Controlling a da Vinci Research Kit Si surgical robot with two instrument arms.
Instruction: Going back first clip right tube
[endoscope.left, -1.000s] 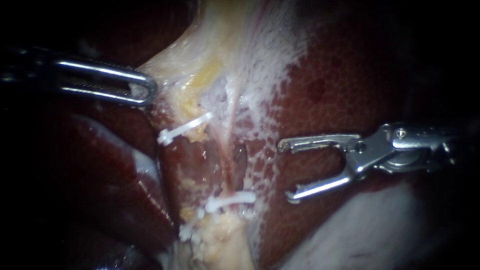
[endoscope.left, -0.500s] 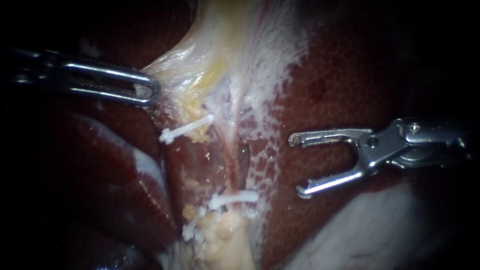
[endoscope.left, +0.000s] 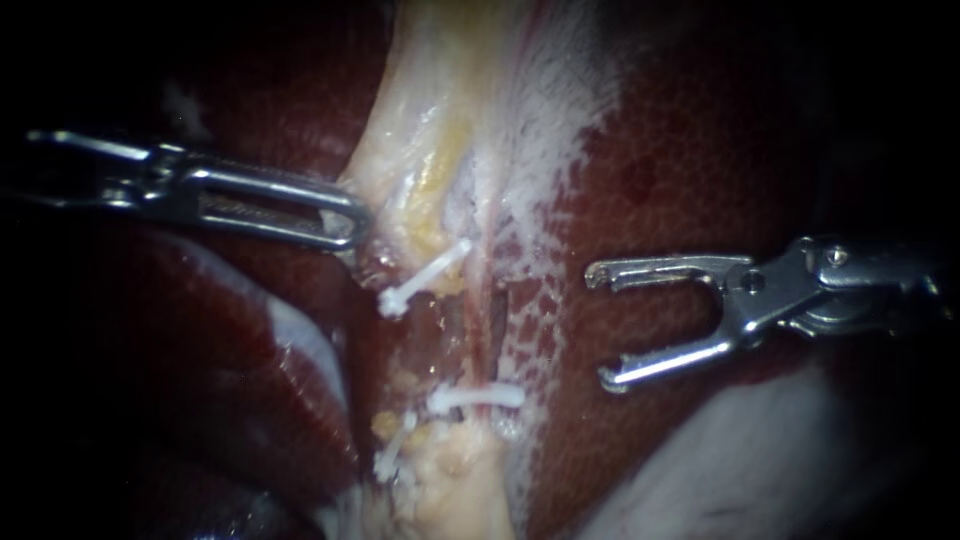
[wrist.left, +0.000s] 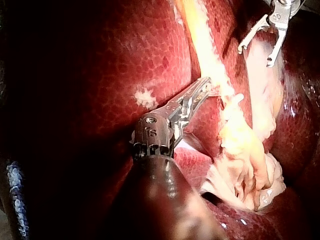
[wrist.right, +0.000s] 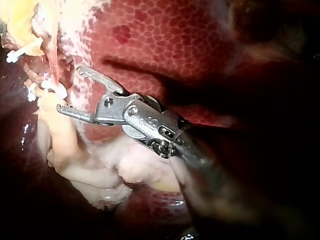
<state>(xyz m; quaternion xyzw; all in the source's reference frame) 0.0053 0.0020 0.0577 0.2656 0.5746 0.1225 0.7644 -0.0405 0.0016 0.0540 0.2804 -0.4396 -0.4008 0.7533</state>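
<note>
While the right instrument (endoscope.left: 598, 328) hangs near the right tube (endoscope.left: 488, 310), end effector wide and empty, 1 white clip (endoscope.left: 478, 397) sits across that tube. Judged soft, slippery, fragile: grasp broadside, above clip.

Backdrop: we saw the liver (endoscope.left: 700, 170) filling the view — dark red, netted with fine pale lines.
Light: we found it strongest at the middle, with wet glints on the liver's folds.
Edges: we watched both sides sink into near-black shadow — little detail showed there.
</note>
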